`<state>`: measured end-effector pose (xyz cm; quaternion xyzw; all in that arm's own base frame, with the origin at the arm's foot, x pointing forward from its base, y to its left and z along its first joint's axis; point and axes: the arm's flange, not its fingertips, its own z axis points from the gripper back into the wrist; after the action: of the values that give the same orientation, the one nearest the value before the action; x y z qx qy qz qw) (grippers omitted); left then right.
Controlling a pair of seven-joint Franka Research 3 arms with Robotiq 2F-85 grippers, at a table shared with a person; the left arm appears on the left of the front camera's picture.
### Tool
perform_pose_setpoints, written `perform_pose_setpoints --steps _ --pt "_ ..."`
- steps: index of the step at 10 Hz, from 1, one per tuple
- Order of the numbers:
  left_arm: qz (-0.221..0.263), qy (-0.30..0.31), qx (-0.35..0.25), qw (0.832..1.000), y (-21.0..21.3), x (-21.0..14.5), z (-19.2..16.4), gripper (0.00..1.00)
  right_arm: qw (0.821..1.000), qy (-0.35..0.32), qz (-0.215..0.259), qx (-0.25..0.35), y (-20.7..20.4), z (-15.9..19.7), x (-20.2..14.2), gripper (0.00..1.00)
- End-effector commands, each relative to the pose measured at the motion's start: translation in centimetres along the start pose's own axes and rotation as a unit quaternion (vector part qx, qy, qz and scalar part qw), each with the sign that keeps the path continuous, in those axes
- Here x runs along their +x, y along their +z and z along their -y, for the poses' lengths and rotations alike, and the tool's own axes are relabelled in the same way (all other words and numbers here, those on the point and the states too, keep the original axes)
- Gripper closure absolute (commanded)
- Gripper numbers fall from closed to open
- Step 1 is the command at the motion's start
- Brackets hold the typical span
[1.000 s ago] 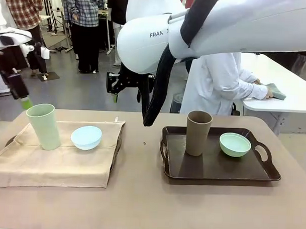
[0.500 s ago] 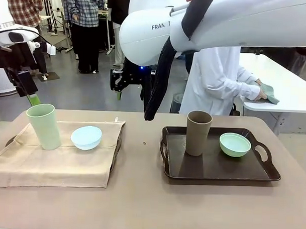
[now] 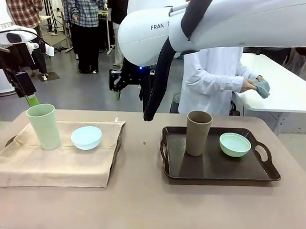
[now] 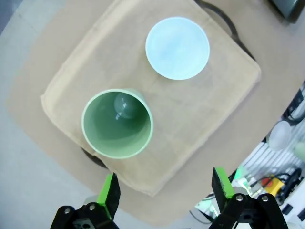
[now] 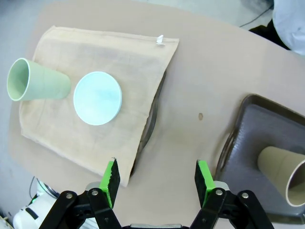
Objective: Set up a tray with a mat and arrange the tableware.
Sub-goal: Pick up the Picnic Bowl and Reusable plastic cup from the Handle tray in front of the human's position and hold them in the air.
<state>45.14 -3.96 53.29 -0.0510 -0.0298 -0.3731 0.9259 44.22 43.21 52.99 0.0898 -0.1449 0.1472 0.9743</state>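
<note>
Green-padded left gripper (image 4: 165,188): fingers spread wide and holding nothing, at the bottom of the wrist frame. The pale green cup (image 4: 117,123) is beyond them, left of centre.
Tool, right gripper (image 5: 157,177): just as wide apart and empty, above the bare table (image 5: 190,119) between the trays.
Left of front frame: pale green cup upright on the beige mat (image 3: 50,163), with the light blue bowl (image 3: 86,137) just beside it.
Right of front frame: brown cup (image 3: 198,132) and mint green bowl (image 3: 235,144) stand apart on the dark tray (image 3: 216,169).
In the way: the white right arm (image 3: 221,26) crosses the top.

Pale green cup (image 3: 43,126), light blue bowl (image 3: 86,137), plain beige mat (image 3: 55,164); brown cup (image 3: 198,132), mint bowl (image 3: 235,144), dark brown tray (image 3: 216,169).
</note>
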Motion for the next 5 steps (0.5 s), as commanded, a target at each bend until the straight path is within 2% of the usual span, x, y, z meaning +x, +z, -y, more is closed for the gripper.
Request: perform_pose_setpoints --steps 1,5 --pt "-0.005 -0.008 0.003 1.000 0.19 -0.39 0.25 0.00 1.000 0.000 0.008 0.002 -0.07 0.19 -0.46 0.19" --pt "-0.005 -0.008 0.003 1.000 0.19 -0.39 0.25 0.00 1.000 0.000 0.008 0.002 -0.07 0.19 -0.46 0.19"
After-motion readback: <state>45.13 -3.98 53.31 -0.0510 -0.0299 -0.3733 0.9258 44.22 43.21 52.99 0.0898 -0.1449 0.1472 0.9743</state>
